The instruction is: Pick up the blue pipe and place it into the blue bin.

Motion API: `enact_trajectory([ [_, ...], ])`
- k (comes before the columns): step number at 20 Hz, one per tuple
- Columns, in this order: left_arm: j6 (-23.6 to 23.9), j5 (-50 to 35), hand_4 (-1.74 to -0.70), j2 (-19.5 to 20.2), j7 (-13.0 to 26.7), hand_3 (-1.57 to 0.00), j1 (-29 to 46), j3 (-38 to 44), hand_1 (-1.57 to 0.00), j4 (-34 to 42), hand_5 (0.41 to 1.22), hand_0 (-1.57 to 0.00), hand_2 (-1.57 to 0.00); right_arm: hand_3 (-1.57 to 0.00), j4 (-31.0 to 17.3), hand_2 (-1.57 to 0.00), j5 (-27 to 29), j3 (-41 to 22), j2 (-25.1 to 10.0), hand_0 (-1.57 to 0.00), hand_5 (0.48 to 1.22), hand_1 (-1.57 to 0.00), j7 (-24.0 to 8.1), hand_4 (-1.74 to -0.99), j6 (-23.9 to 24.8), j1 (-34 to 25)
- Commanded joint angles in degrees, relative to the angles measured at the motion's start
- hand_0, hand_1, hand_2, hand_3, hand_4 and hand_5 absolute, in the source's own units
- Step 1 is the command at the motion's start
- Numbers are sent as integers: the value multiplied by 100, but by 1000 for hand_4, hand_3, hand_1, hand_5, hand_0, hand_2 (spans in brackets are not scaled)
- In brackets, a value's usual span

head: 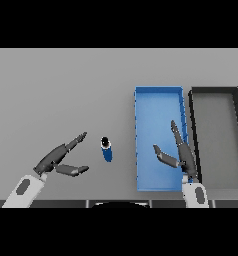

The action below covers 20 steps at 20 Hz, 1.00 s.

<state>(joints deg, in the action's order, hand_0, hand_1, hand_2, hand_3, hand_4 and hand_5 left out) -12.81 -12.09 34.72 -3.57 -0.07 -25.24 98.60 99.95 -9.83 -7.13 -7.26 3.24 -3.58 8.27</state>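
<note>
Left robot hand [55, 159], right robot hand [180, 152] both spread; one blue pipe [106, 149], one blue bin [159, 97], one black bin [214, 90].

Pipe [106, 149] stood on the table [61, 90], left hand [58, 159] positioned to its left, a bin [158, 140] set to its right, right hand [178, 152] held over that bin, a 2nd bin [216, 140] placed just beside, farther right

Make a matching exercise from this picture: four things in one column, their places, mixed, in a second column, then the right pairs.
Things:
1. blue pipe
2. blue bin
3. black bin
4. right hand

Places:
A. farthest right on the table
B. over the blue bin, open
C. on the table between the left hand and the blue bin
D. just left of the black bin

Pairs: 1-C, 2-D, 3-A, 4-B
</note>
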Motion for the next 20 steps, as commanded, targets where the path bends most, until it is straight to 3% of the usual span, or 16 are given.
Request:
enact_trajectory([
  [1,57,168,-1176,-87,-30,1,28,-130,1,49,475,1,1,1,71,1,-49,-69,51,1,615,1,40,-1217,20,77],
  [4,190,504,-1186,-423,-11,1,-59,-366,1,-151,464,1,1,1,162,1,-54,-74,72,1,620,1,-125,-1223,47,67],
  [8,191,583,-1206,-896,100,1,-288,-540,1,-575,468,1,1,1,188,1,-65,-91,81,1,622,1,-89,-1229,42,147],
  [14,223,831,-1152,-1550,119,1,-805,-708,1,-1375,459,1,1,1,260,1,-70,-72,92,1,606,1,20,-1206,82,316],
  [16,231,955,-1131,-1692,52,1,-927,-788,1,-1556,462,1,1,1,206,1,-70,-47,85,1,605,1,-25,-1201,93,226],
  [20,181,818,-1215,-2066,-266,1,-1027,-772,1,-1876,533,1,-1,1,217,1,38,2,49,1,606,1,-51,-1206,28,227],
])
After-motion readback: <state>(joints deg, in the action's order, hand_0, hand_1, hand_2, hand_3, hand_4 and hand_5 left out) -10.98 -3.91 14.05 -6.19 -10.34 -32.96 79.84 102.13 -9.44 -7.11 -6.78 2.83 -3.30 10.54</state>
